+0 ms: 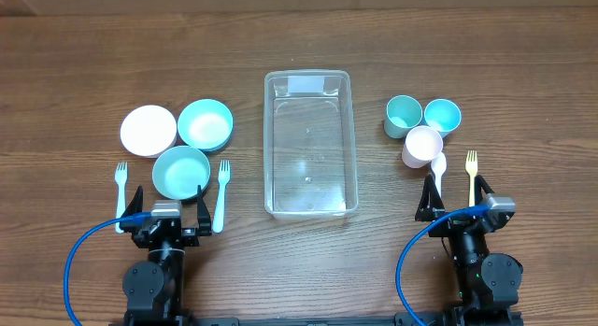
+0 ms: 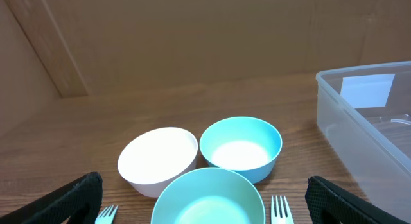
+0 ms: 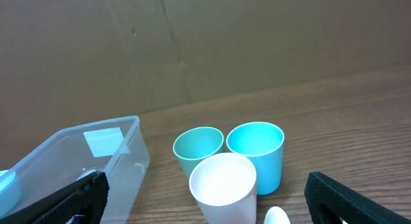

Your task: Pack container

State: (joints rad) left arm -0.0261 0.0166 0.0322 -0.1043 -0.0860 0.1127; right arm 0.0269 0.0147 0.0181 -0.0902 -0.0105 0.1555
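1. Left gripper (image 1: 169,193) and right gripper (image 1: 455,191) are hanging wide open, empty.
2. Clear container (image 1: 308,167) is sitting empty between them.
3. Packing is probably starting with the nearest teal bowl (image 1: 180,170); pinching its rim squarely seems safest.

We see soft, even, bright light from above across the wooden table (image 1: 84,55), with only faint short shadows beside the teal bowl (image 1: 205,123). Small pale glints show on the clear container (image 1: 309,148). All three views are sharp, the wrist views slightly dimmer.
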